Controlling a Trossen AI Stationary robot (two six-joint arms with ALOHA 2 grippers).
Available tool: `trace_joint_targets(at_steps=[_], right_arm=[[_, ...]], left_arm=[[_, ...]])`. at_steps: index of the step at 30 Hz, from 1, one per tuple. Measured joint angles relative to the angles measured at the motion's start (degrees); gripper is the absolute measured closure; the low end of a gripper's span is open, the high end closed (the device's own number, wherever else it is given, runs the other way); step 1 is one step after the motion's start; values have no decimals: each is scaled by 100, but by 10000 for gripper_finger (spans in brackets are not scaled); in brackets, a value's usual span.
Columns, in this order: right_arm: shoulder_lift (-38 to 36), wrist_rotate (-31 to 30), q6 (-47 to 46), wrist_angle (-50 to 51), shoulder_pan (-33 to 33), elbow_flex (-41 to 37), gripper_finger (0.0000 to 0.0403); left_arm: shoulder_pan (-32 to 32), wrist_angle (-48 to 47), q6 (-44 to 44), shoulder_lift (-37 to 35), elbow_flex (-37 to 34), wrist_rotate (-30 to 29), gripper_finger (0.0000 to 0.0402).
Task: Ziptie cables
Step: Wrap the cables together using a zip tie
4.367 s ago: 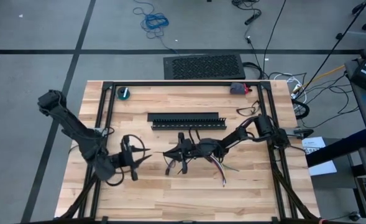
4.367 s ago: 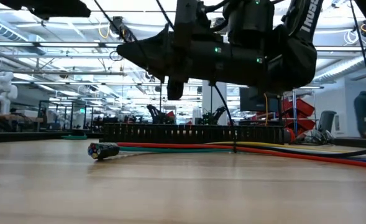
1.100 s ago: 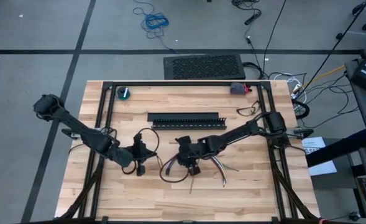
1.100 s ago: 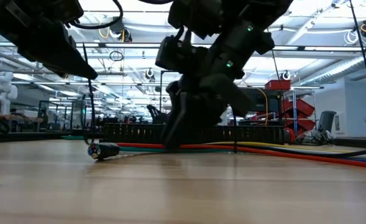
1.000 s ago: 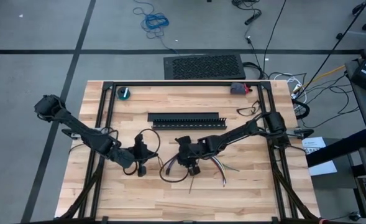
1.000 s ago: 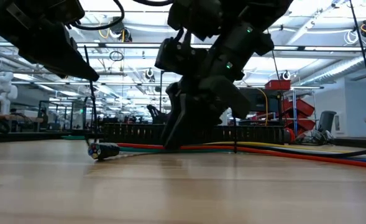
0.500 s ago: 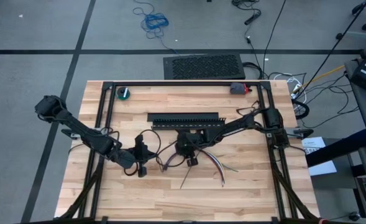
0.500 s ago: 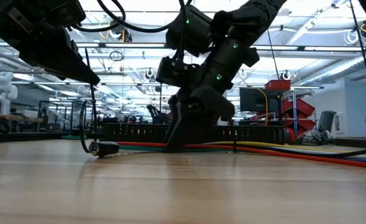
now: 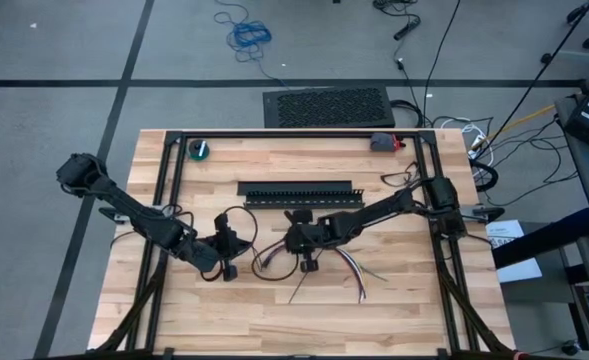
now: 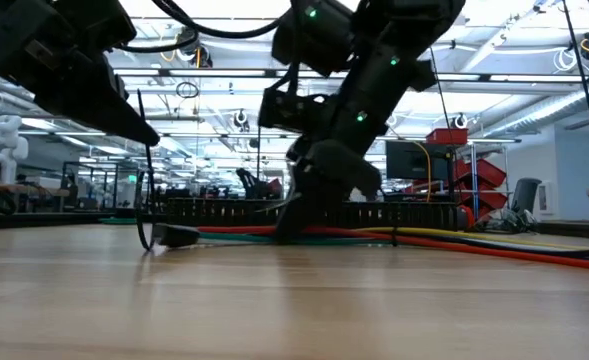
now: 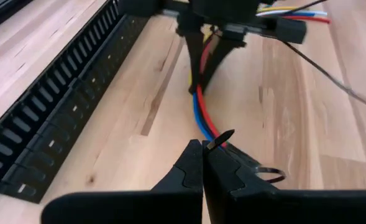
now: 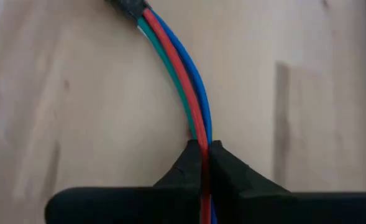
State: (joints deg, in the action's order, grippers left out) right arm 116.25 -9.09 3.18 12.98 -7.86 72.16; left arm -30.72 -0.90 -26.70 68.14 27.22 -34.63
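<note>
A wooden table (image 9: 394, 300) seen from above, with two dark robot arms meeting near its middle. Much of the contact is hidden here: the arm bodies cover the grippers' fingertips, and the thin dark ziptie (image 11: 219, 139) is too fine to trace fully; only its pointed tip shows clearly in the left wrist view, with a dark loop lying on the wood beside it. The left gripper (image 11: 202, 149) is closed tight, pinching the ziptie tip between its fingers, low over the table to the left of centre. The right gripper (image 12: 202, 149) is clamped onto the cables (image 12: 183, 74), a bundle of red, blue and green wires that curves away across the wood to a dark bound end; its fingers press together around the strands. The cables lie at mid-table, just in front of the black slotted duct (image 9: 299, 192), their loose ends fanning toward the near right. The front part of the table is bare wood, and a black frame (image 9: 169, 180) runs along the table's sides.
</note>
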Motion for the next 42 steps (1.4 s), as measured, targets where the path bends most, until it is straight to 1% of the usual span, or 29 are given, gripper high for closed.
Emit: trace_joint_targets(at_steps=[4,7,10,15,20,22,26,29,32,35,40,42], right_arm=[[-150,-433,-76,122,-25,1,401],[-151,-706,41,79,-60,3,402],[-151,-664,81,-227,-85,11,402],[-153,-430,97,-580,-193,15,402],[-114,-366,96,-972,-337,15,403],[-64,-242,85,-1204,-356,30,403],[4,-303,63,-1172,-344,31,403],[4,-317,48,-1192,-340,29,400],[-8,-312,48,-1185,-345,28,380],[-15,-292,48,-1190,-349,30,346],[-20,-292,29,-1389,-395,28,287],[-20,-292,65,-1599,-389,28,270]], left_arm=[[0,29,-48,0,0,4,402],[0,-1,-192,0,0,63,402],[0,-1,-165,0,0,67,402],[82,-5,-149,0,0,6,402],[220,75,-87,0,0,1,402],[287,263,32,0,0,6,402],[389,788,304,0,0,217,402],[413,848,330,0,0,328,402],[413,877,330,40,0,345,402],[413,986,373,211,0,452,402],[440,1380,713,753,0,457,402],[466,1524,810,924,51,457,402]])
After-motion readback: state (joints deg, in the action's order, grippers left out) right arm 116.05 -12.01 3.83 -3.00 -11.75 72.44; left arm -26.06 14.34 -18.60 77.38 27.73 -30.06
